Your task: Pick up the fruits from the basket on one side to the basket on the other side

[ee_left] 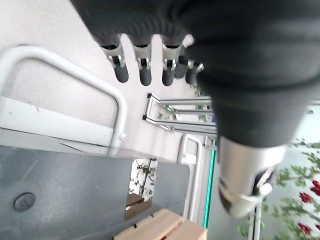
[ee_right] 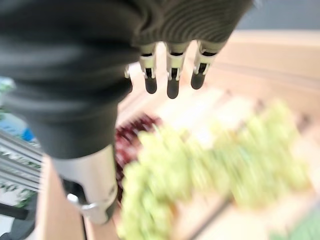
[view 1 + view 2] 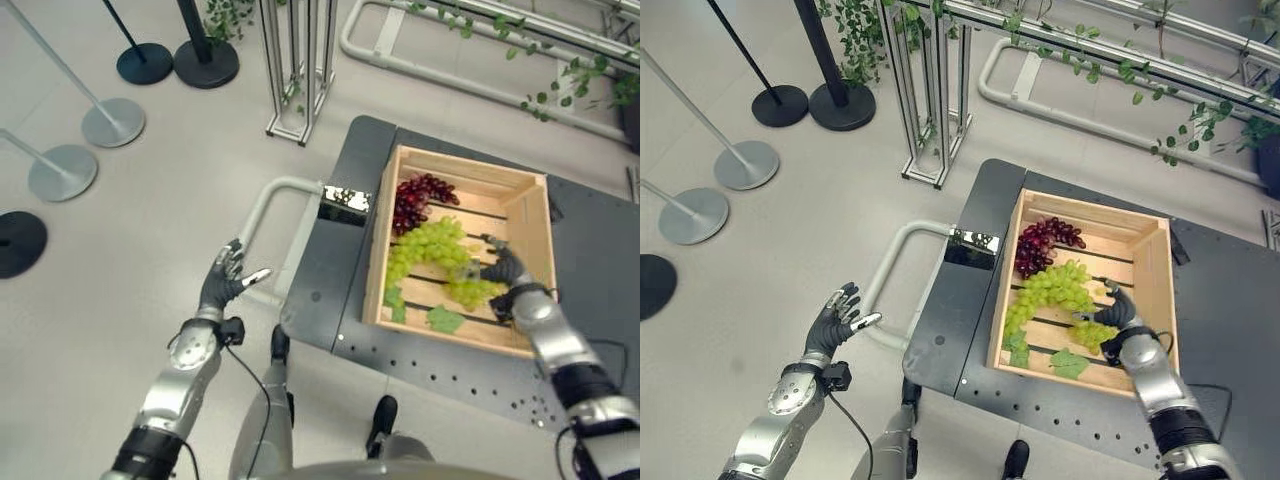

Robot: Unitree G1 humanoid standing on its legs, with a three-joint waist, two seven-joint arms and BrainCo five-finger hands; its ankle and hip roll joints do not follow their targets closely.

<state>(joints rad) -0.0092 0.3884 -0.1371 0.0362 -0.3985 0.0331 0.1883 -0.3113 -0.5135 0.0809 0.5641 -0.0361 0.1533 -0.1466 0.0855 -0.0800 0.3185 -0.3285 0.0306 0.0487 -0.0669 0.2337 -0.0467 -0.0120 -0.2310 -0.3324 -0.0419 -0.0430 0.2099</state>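
Two hands: left hand [image 3: 228,278] spread over floor beside table [image 3: 330,290]; right hand [image 3: 1118,312] relaxed, fingers straight.
Right wrist view: green grapes [image 2: 210,170] just under fingertips [image 2: 171,89].
Crate [image 3: 1150,290]: red grapes [image 3: 1040,245] too.

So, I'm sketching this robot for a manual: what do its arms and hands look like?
Both arms are silver-grey metal segments with dark bands. The left hand and right hand each have a dark ribbed cover over the back and wrist, and silver fingers ending in dark rounded tips. The thumb is a thicker silver piece set apart from them.
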